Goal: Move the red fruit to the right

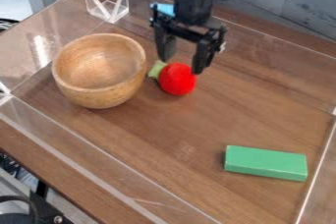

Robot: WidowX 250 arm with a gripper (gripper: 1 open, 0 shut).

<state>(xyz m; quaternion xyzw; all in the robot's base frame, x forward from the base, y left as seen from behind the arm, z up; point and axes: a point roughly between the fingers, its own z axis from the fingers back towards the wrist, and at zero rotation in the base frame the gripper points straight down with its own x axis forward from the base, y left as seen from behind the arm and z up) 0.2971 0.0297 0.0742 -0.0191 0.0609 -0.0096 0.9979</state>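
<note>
We see the gripper (186, 60), jaws spread open, poised directly above the red fruit (178, 80), pointing down.

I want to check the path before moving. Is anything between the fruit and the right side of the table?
Nothing visible blocks it. Right of the fruit the table is bare wood; the green block lies nearer the camera, off a straight path right.

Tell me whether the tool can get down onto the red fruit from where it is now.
Probably yes. The tool hangs open, pointing down, right above the red fruit, with nothing between them. The wooden bowl sits close on the fruit's left, so that finger has little room.
</note>
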